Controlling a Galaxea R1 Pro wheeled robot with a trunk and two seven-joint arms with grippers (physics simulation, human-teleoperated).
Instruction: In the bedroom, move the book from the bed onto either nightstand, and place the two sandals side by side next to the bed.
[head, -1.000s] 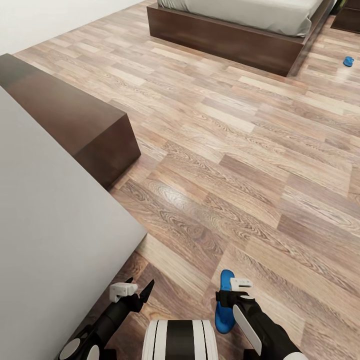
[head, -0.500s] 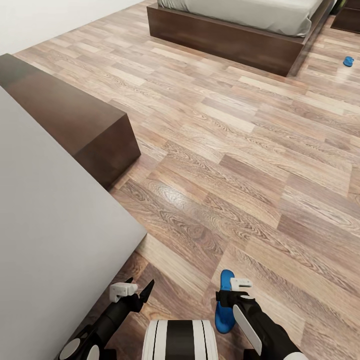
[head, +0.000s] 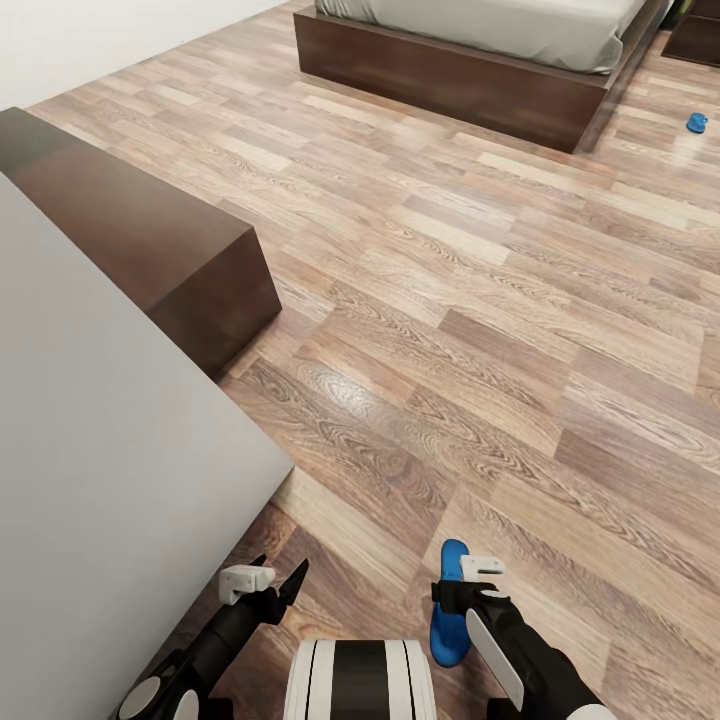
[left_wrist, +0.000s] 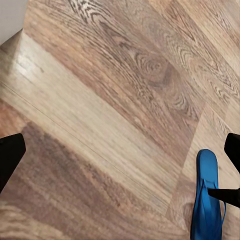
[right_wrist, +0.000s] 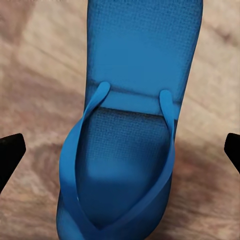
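long dark dresser (head: 150, 245), grey wall (head: 90, 480)

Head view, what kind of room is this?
Most likely a bedroom: a low bed with a grey mattress, a wood-plank floor, and blue sandals, one by the right gripper and another near the bed.

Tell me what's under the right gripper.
A blue sandal lies strap-up on the wood floor, directly beneath the open right gripper. In the head view the gripper covers part of the sandal; the floor under its sole is hidden.
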